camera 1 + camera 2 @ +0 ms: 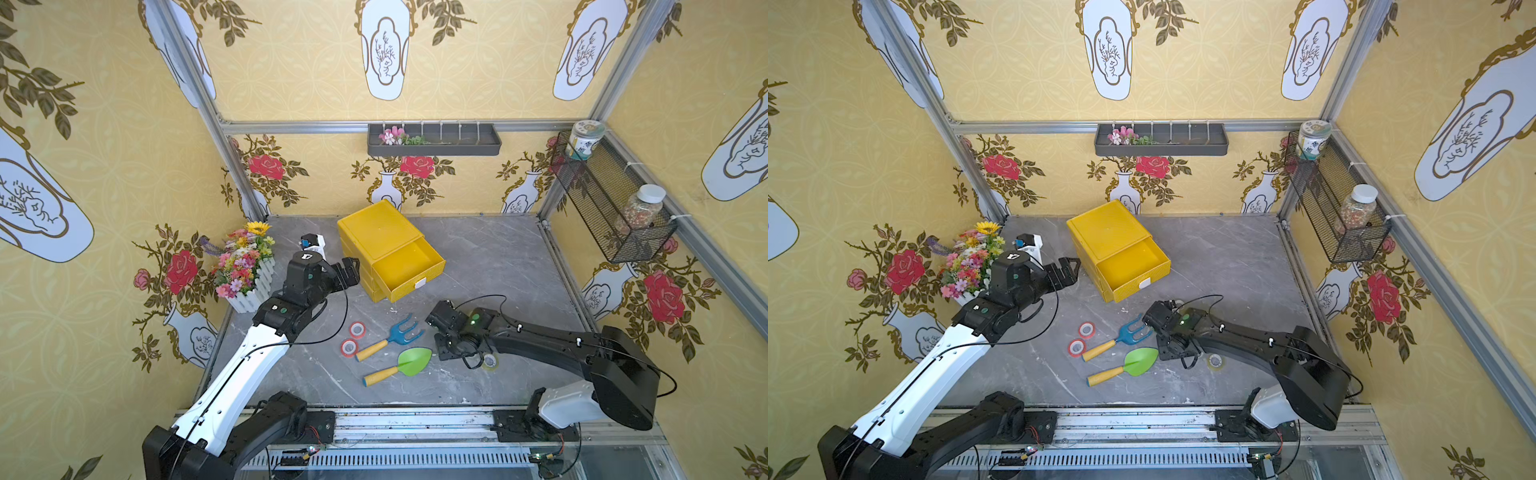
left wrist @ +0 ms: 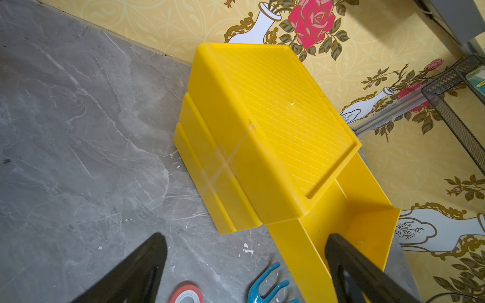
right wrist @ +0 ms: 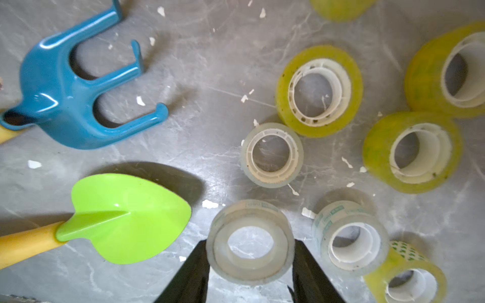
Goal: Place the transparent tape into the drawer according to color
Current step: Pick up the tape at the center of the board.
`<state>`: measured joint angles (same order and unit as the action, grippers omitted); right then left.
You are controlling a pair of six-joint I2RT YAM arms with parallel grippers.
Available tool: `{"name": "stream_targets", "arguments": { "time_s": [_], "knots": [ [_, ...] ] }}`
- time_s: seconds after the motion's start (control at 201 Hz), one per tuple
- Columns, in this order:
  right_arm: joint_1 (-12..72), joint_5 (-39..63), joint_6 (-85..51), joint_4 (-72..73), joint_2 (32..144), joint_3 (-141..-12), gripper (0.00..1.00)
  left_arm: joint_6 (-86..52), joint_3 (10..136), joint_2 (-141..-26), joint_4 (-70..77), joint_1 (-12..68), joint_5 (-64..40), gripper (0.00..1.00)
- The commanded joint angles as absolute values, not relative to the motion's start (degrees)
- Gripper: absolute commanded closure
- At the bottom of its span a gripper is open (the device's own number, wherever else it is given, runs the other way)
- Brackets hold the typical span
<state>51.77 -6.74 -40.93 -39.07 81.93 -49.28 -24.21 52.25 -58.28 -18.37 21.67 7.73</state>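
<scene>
Left gripper (image 1: 351,268) is hovering, jaws apart, beside the yellow plastic drawer cabinet (image 1: 386,232) with its top drawer open. Right gripper (image 3: 250,246) is clamping a clear whitish tape roll (image 3: 249,272) at the near right. That slick rim risks slipping out while lifting and knocking the neighbouring rolls (image 3: 351,236).

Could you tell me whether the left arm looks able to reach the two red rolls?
Probably yes: the red rolls lie uncovered on the table beside the rake, and the open left gripper hangs nearby, nothing between.
</scene>
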Motion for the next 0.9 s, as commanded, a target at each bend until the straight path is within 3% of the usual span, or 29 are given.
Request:
{"name": "stream_targets", "arguments": {
  "time_s": [0.0,0.463,0.891],
  "knots": [
    [51.8,-8.7,-41.5,-41.5,80.8,-50.6,0.52,-23.8,52.3,-58.5,-17.4,21.6,7.1,0.00],
    [51.8,-13.0,-40.2,-49.3,74.2,-60.4,0.52,-23.8,52.4,-58.7,-17.5,21.6,6.9,0.00],
    [51.8,-15.3,-31.9,-52.2,75.8,-81.0,0.52,-23.8,52.5,-59.0,-17.4,21.6,6.7,0.00]
  ]
}}
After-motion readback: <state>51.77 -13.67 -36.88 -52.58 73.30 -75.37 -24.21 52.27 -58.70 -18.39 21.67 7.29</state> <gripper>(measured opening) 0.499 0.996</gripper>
